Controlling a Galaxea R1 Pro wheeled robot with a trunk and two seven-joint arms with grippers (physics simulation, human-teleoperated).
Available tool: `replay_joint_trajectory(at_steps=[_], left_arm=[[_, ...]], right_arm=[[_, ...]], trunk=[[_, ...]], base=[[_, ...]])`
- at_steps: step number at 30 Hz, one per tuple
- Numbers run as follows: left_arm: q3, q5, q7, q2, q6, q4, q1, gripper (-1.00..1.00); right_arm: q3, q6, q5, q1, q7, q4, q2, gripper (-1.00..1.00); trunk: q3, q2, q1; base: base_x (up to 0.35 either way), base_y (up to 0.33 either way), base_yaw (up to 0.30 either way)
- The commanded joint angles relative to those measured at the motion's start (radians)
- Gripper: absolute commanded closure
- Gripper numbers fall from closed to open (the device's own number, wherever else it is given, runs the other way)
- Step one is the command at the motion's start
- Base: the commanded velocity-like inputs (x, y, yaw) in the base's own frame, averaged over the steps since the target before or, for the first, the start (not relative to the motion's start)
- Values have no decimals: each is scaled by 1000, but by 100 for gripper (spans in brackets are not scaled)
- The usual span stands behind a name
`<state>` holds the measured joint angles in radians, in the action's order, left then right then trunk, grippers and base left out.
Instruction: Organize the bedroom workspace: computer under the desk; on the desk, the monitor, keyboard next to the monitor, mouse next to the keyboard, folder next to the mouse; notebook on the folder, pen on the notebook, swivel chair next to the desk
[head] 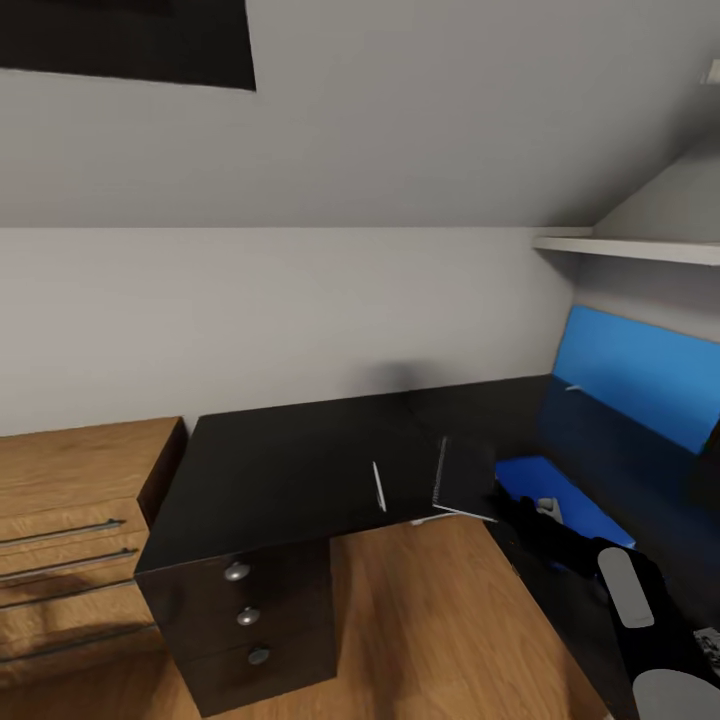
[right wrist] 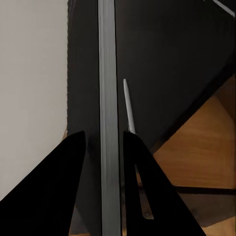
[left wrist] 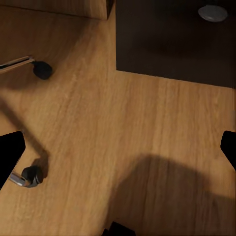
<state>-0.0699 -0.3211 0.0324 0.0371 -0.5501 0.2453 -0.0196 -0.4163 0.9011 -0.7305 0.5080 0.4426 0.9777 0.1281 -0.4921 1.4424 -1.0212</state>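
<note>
The glossy black desk runs along the wall and turns toward me on the right. My right gripper is shut on the black spiral-bound notebook, held tilted on edge over the desk's inner corner. In the right wrist view the gripper clamps the notebook's grey edge. The thin pale pen lies on the desktop just left of the notebook, and shows past it as the pen. The blue folder lies flat on the desk's right wing, right of the notebook. My left gripper hangs open over the wooden floor.
A drawer unit with round silver knobs stands under the desk's left end, its knob also showing. A light wooden dresser is to its left. A long blue wall panel and a white shelf are at right. Chair castors rest on the floor.
</note>
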Motion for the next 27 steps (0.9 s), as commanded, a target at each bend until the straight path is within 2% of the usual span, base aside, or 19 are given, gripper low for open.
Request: replay_joint_trajectory(at_steps=[1,13,23,27], left_arm=[[-4,6,3,0,-2,0,0,-100],[-4,6,3,-1,-2,0,0,-100],[-4,6,3,-2,-2,0,0,-100],[-4,5,3,-2,-2,0,0,-100]], right_arm=[[-2,6,3,1,7,-1,-1,100],[-3,3,6,1,11,0,1,100],[-2,-9,15,1,13,0,1,100],[-2,-43,30,0,13,-4,1,100]], trunk=[[-1,1,0],[-1,1,0],[-1,1,0],[-1,1,0]], base=[[0,0,-256],[0,0,-243],[0,0,-51],[0,0,-6]])
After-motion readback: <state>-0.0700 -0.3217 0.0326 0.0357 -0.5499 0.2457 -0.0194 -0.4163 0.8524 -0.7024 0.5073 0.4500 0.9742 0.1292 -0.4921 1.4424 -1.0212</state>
